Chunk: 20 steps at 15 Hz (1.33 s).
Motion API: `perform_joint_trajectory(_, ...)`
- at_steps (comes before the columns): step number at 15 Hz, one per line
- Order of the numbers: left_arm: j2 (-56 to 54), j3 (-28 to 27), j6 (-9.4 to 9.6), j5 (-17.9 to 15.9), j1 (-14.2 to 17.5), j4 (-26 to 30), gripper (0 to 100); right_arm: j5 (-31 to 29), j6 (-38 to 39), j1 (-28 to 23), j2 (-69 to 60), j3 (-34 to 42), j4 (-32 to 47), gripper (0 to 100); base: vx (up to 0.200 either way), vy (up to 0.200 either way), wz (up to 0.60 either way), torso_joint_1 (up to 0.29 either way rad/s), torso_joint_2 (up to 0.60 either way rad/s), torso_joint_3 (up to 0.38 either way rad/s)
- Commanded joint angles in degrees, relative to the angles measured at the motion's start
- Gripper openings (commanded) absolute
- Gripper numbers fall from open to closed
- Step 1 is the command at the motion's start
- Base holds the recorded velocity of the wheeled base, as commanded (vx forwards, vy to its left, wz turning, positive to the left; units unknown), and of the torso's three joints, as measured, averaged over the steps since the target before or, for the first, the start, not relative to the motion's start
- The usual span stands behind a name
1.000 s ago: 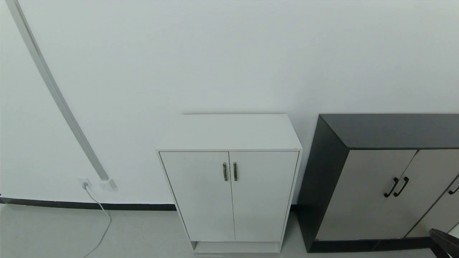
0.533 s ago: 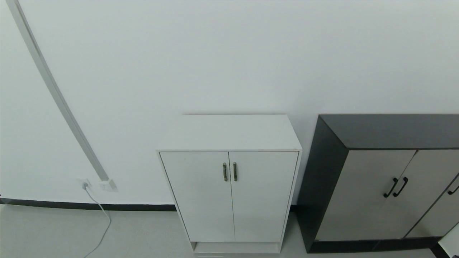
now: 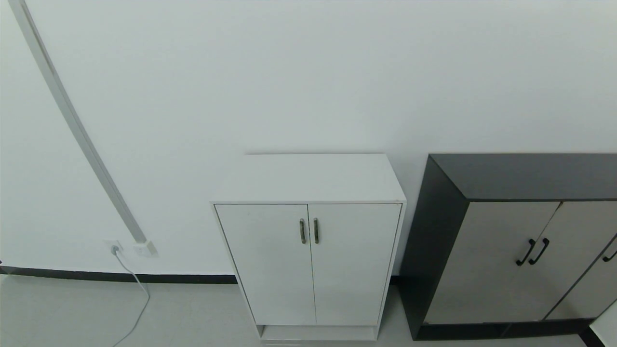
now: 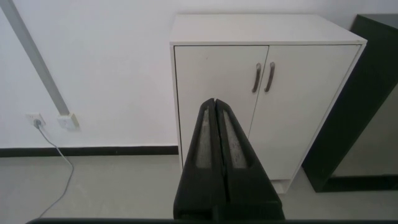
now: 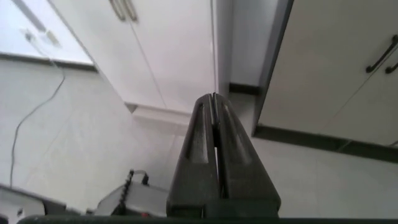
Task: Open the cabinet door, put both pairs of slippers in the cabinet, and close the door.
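Note:
A small white cabinet [image 3: 308, 241] stands against the wall with both doors shut; two metal handles [image 3: 309, 231] sit side by side at the middle seam. In the left wrist view the cabinet [image 4: 267, 93] is ahead of my left gripper [image 4: 215, 101], whose fingers are pressed together with nothing between them. My right gripper [image 5: 214, 98] is shut and empty too, held low over the floor near the white cabinet's bottom corner [image 5: 161, 68].
A larger black cabinet with grey doors [image 3: 516, 241] stands right of the white one, a narrow gap between them. A wall socket with a cable [image 3: 130, 284] is at the left, trailing over the grey floor. A slanted cable duct [image 3: 72, 120] runs up the wall.
A dark part at the bottom right corner of the head view has dropped out of sight. The cabinets and doors have not changed.

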Motion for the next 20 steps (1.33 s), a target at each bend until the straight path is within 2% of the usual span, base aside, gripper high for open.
perform_joint_trajectory(1,0.07,0.01,-0.10,0.01,0.00,-0.01,0,-0.99,-0.08,0.13,-1.99,0.00,0.29,0,0.000,0.000,0.00,0.000,0.00,0.000)
perform_joint_trajectory(4,0.07,0.01,-0.10,0.01,0.00,-0.01,0,-6.35,-1.84,0.04,-2.43,-0.26,0.64,0,0.000,0.000,0.00,0.000,0.00,0.000)
perform_joint_trajectory(6,0.07,0.01,-0.10,0.01,0.00,-0.01,0,-6.62,-5.00,-0.05,-2.52,-0.35,0.73,0,0.000,0.000,0.00,0.000,0.00,0.000)
perform_joint_trajectory(8,0.07,0.01,-0.10,0.01,0.00,-0.01,0,-10.49,-10.36,-3.57,-2.61,-0.62,0.64,0,0.000,0.000,0.00,0.000,0.00,0.000)
perform_joint_trajectory(9,0.07,0.01,-0.10,0.01,0.00,-0.01,0,-8.64,-10.98,-3.74,-3.92,-0.44,0.55,0,0.000,0.000,0.00,0.000,0.00,0.000)
perform_joint_trajectory(11,0.07,0.01,-0.10,0.01,0.00,-0.01,0,0.15,-7.28,-2.77,-6.12,0.00,1.87,0,0.000,0.000,0.00,0.000,0.00,0.000)
perform_joint_trajectory(14,0.07,0.01,-0.27,0.01,0.00,-0.01,0,-3.28,-3.33,-2.86,-5.77,-0.09,2.92,0,0.000,0.000,0.00,0.000,0.00,0.000)
perform_joint_trajectory(18,0.07,0.01,-0.27,0.01,0.00,-0.01,0,-4.60,-3.42,-11.30,-15.61,0.00,3.01,0,0.000,0.000,0.00,0.000,0.00,0.000)
perform_joint_trajectory(20,0.07,0.01,-0.27,0.01,0.00,-0.01,0,-4.60,-3.24,-11.39,-20.71,0.00,3.01,0,0.000,0.000,0.00,0.000,0.00,0.000)
